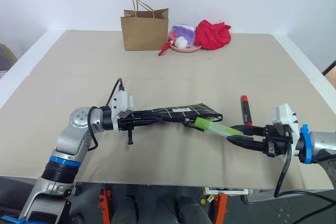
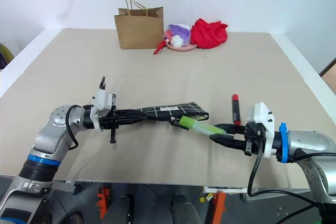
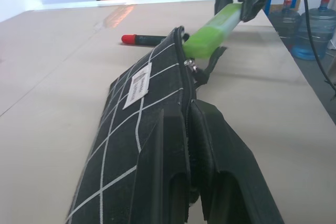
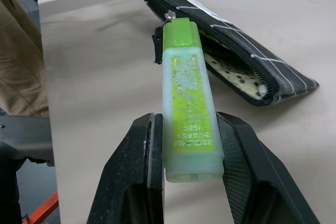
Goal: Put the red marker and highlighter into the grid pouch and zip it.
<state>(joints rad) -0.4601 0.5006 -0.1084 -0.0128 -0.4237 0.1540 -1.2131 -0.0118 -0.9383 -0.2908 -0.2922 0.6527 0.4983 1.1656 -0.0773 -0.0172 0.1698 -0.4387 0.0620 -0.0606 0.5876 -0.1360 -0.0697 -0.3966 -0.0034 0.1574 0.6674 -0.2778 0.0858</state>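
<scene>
**Highlighter held at the pouch mouth, marker lying on the table**

The right gripper pinches the highlighter by its pale bottom end, both fingers pressed against its sides. The highlighter's long axis runs from the gripper toward the robot's left and slightly away, its bright green end pointing at the open end of the grid pouch and touching or just beside the zipper there. In the right wrist view the pouch mouth gapes, showing a pale dotted lining.

The left gripper is clamped tight on the other end of the grid pouch, holding it above the table. The pouch's long axis runs left to right across the robot's front, its open end facing the right gripper, white label on the side facing up.

The red marker lies flat on the table just beyond the right gripper, apart from the pouch, its long axis pointing away from the robot, red cap at the far end.
</scene>
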